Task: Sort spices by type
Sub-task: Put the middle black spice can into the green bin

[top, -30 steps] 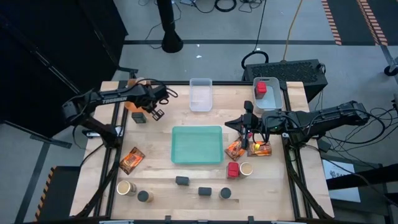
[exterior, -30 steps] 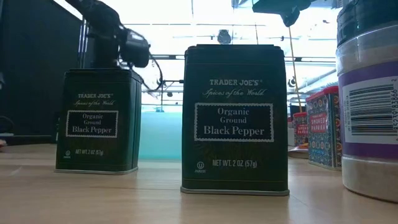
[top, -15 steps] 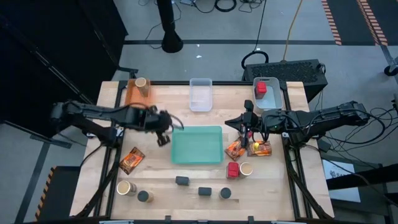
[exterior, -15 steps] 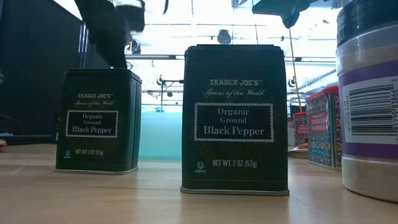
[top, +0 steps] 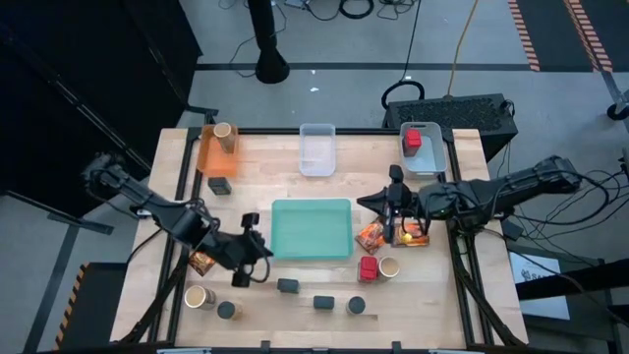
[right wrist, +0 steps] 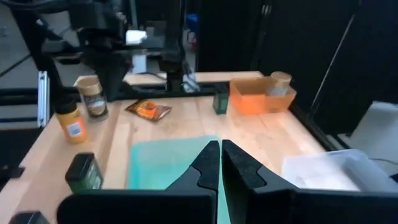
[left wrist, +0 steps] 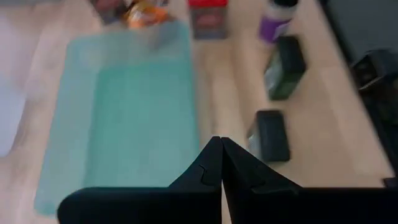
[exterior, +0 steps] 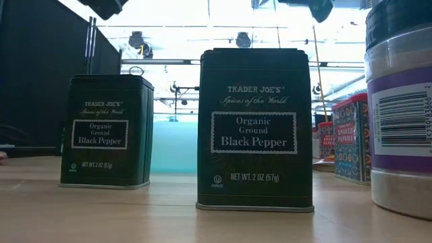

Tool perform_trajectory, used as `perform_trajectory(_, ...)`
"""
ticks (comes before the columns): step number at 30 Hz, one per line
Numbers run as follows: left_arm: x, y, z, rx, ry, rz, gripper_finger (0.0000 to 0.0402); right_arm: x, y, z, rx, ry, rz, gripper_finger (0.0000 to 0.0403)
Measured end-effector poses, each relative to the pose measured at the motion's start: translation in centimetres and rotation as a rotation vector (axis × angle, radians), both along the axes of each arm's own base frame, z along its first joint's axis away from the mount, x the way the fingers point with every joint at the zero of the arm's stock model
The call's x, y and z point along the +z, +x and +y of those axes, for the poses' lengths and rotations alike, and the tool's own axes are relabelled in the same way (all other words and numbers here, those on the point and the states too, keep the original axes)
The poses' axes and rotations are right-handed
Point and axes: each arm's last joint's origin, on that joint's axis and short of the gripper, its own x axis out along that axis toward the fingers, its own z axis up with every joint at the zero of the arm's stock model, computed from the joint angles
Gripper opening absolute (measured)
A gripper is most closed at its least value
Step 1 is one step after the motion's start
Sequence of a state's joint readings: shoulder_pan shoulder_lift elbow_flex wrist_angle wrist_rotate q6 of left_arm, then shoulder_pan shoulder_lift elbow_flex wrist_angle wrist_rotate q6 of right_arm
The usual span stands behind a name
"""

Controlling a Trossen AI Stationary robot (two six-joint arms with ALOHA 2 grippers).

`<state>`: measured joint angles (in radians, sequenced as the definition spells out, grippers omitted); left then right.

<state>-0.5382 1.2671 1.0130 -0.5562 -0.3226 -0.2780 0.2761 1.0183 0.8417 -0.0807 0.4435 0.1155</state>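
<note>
One dark pepper tin (top: 287, 286) lies just beside the empty, closed left gripper (top: 239, 278).

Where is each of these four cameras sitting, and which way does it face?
High view: overhead, looking straight down on the table; both arms show, left gripper and right gripper.
Low view: at tabletop height, facing black pepper tins.
Left wrist view: on the left arm, looking past its shut fingers at the teal tray.
Right wrist view: on the right arm, past its shut fingers toward the orange bin.
Shared: the teal tray appears in both wrist views and overhead.
</note>
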Motion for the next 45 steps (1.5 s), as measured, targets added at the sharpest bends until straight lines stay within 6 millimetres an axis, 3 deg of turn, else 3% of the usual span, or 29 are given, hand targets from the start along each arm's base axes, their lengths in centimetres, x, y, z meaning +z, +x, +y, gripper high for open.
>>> perform_trajectory(6, 0.3, 0.0, -1.1, -0.054, -0.013, -0.049, 0.0006, 1.0, -0.3, 2.2, 0.022, -0.021, -0.025, 0.0)
perform_trajectory(11, -0.8, 1.7, -2.8, -0.107, -0.035, -0.095, 0.0006, 1.5, 0.1, 3.2, 0.036, -0.075, -0.014, 0.0)
perform_trajectory(19, -3.5, 3.1, -4.7, -0.073, -0.11, -0.032, 0.0006, 1.4, 0.5, 3.6, 0.036, -0.1, 0.028, 0.0)
perform_trajectory(29, -6.0, 3.9, -5.2, 0.001, -0.138, 0.06, 0.0011, 0.9, 0.3, 3.5, 0.028, -0.092, 0.083, 0.0)
perform_trajectory(35, -6.7, 4.1, -5.5, 0.011, -0.19, 0.107, 0.0063, 0.9, 0.3, 3.5, 0.028, -0.092, 0.084, 0.0)
perform_trajectory(45, -7.1, 4.3, -5.4, 0.045, -0.151, 0.096, 0.0217, 0.9, 0.3, 3.5, 0.029, -0.094, 0.084, 0.0)
